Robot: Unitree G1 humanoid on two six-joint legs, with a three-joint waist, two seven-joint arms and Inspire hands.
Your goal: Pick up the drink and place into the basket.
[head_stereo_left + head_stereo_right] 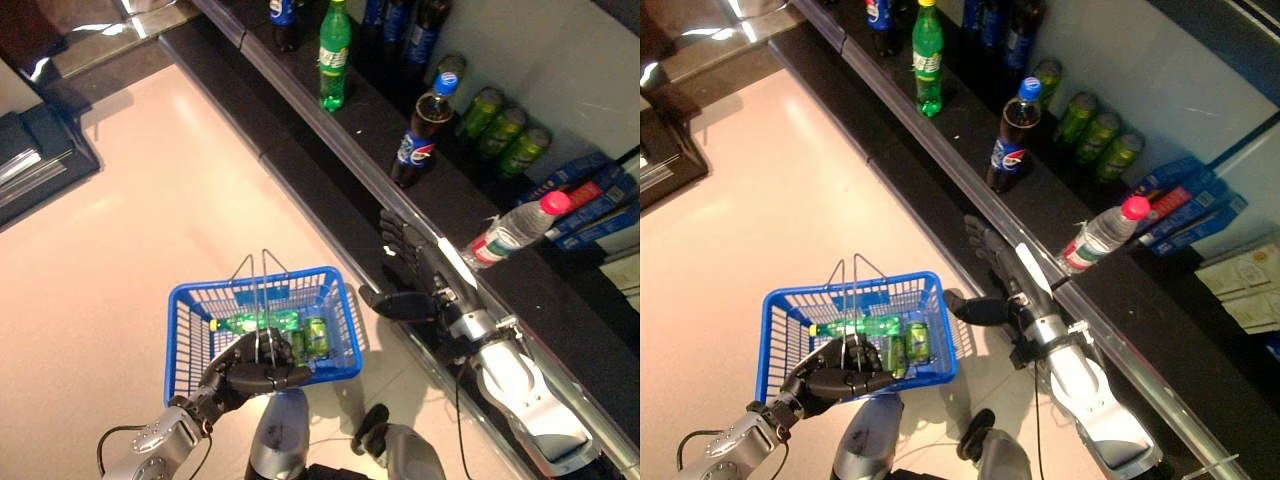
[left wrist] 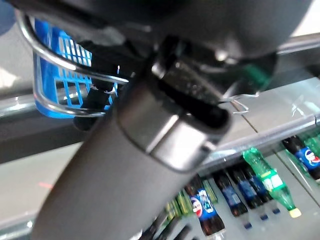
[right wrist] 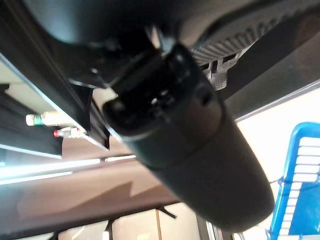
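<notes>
The left hand [image 1: 250, 372] is curled round the wire handles of the blue basket [image 1: 190, 310], carrying it above the floor. Inside the basket lie a green bottle [image 1: 255, 322] and two green cans [image 1: 316, 337]. The right hand [image 1: 405, 262], beside the basket at the shelf [image 1: 330, 135] edge, has straight, spread fingers and holds nothing, its thumb pointing toward the basket. A cola bottle [image 1: 422, 132] stands on the shelf just beyond that hand.

Bottle [image 1: 255, 322] and cans [image 1: 316, 336] in basket [image 1: 190, 300]; shelf [image 1: 560, 300] right of basket
</notes>
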